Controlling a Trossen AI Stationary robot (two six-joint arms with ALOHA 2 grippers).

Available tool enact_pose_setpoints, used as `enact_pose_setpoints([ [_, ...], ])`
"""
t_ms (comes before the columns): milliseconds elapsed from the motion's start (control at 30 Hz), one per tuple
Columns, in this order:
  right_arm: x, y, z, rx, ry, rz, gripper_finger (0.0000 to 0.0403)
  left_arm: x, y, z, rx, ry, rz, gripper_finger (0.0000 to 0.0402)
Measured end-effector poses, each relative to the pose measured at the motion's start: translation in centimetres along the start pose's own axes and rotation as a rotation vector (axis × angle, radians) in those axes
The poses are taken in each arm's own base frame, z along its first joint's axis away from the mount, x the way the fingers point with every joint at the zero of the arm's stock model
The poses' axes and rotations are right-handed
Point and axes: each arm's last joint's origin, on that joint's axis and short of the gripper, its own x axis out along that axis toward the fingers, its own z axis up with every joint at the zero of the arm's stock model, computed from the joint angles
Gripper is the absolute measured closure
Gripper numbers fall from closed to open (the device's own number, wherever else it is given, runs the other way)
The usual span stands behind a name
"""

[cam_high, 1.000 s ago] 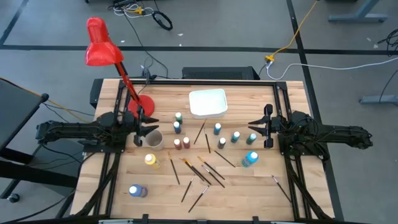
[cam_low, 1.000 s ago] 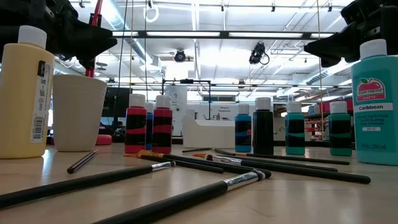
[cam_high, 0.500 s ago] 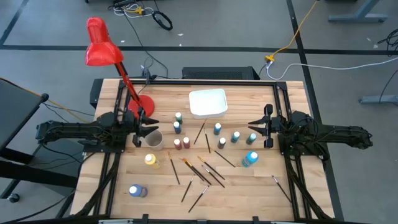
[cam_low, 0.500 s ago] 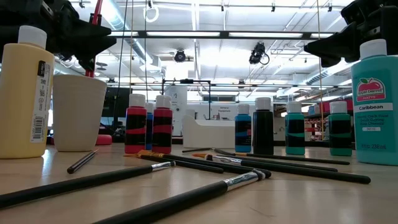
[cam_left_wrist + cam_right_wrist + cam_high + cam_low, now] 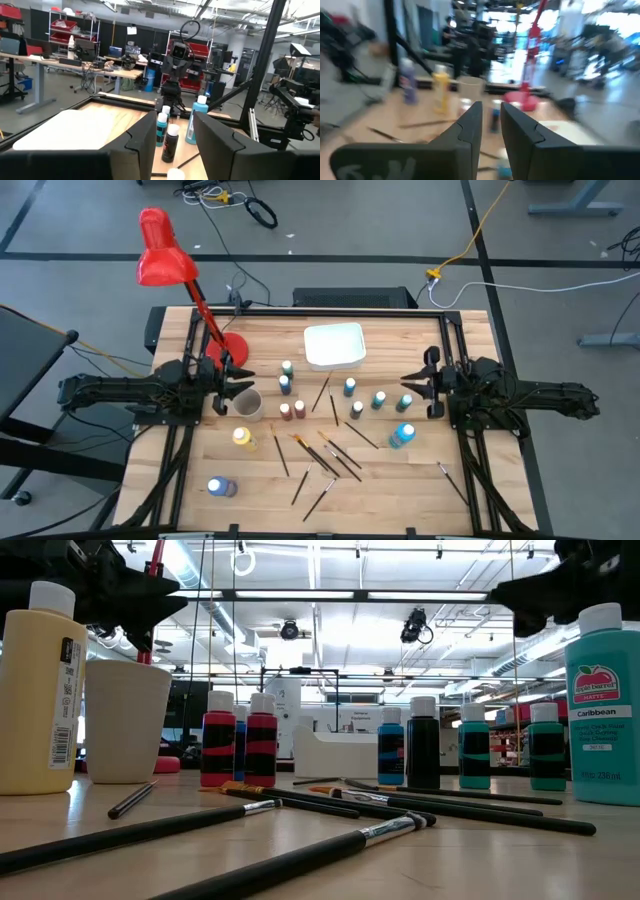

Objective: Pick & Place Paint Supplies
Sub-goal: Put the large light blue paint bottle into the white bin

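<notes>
Teal paint bottles (image 5: 378, 400) stand just beside right tool (image 5: 412, 387), nothing held, narrow gap; left tool (image 5: 240, 385), part-open and empty, hangs by beige cup (image 5: 247, 405).

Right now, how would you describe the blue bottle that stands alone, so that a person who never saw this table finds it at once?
Start from the red desk lamp at the table's far left corner and go straight along that left side to the near edge. There, well apart from the yellow bottle and the scattered paintbrushes, is the blue bottle. It stands upright, with nothing beside it.
</notes>
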Motion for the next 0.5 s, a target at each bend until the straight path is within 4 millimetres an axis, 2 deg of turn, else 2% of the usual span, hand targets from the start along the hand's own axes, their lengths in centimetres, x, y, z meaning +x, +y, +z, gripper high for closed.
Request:
enact_pose_setpoints([
  [67, 0.0, 0.0, 0.2, 0.040, -0.020, 0.008, 0.0328, 0.0, 0.0, 0.0, 0.006, -0.002, 0.007, 0.0262],
  [200, -0.1, -0.3, 1.3, -0.025, -0.134, -0.092, 0.0328, 0.0, 0.1, 0.0, 0.038, -0.006, 0.038, 0.0262],
  [267, 0.0, -0.3, 1.6, -0.010, -0.162, -0.079, 0.0328, 0.0, 0.1, 0.0, 0.037, -0.006, 0.040, 0.0262],
  [500, 0.4, 1.0, 1.2, 0.054, -0.124, 0.327, 0.0321, 0.0, 0.1, 0.0, 0.039, -0.005, 0.040, 0.0262],
])
